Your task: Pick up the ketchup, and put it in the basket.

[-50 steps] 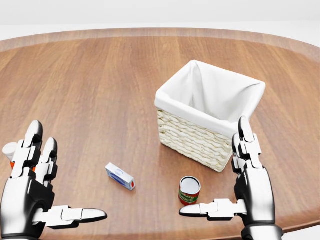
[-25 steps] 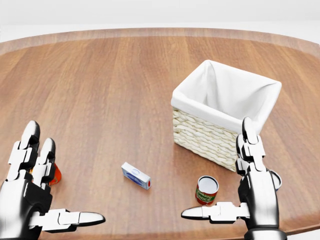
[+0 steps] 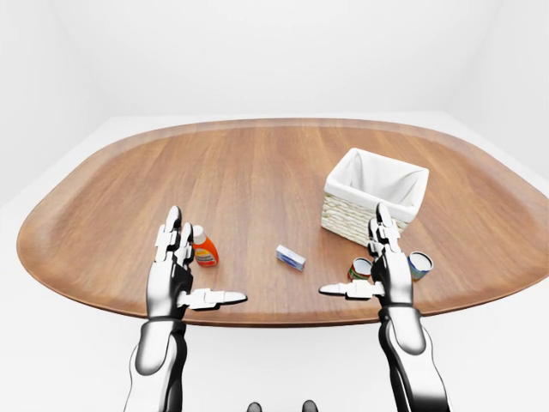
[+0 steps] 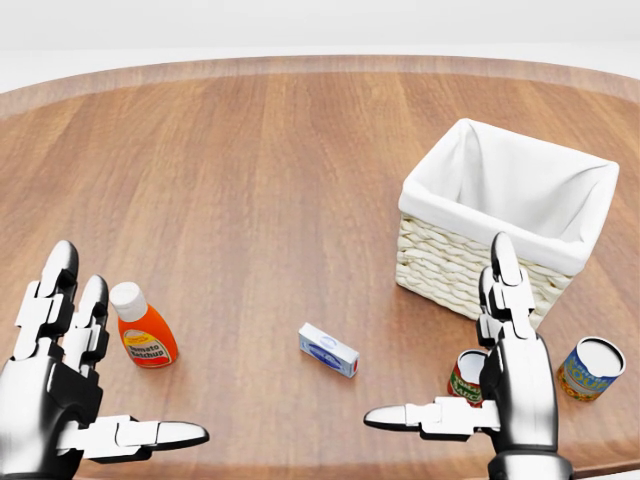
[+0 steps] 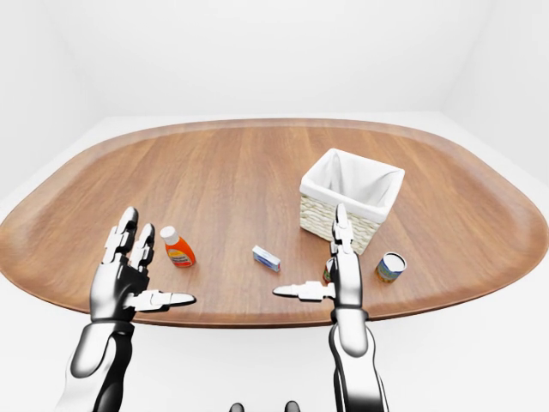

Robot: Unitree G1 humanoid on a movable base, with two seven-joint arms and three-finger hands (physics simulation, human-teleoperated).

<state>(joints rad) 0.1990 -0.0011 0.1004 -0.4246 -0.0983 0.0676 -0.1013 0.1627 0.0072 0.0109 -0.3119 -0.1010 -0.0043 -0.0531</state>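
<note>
Chrome and black, your left hand (image 4: 70, 385) hangs open over the near edge of the desk (image 4: 250, 170), fingers up, thumb pointing right, holding nothing. The ketchup (image 4: 143, 326) stands upright just right of those fingers, white cap on top, long axis vertical, apart from the hand. Your right hand (image 4: 500, 385) is equally open and empty, well off to the right beside a can (image 4: 466, 376). The basket (image 4: 505, 225) sits above that hand in the head view. The left hand is clearly nearer: I'd reach from there, sideways to the right.
</note>
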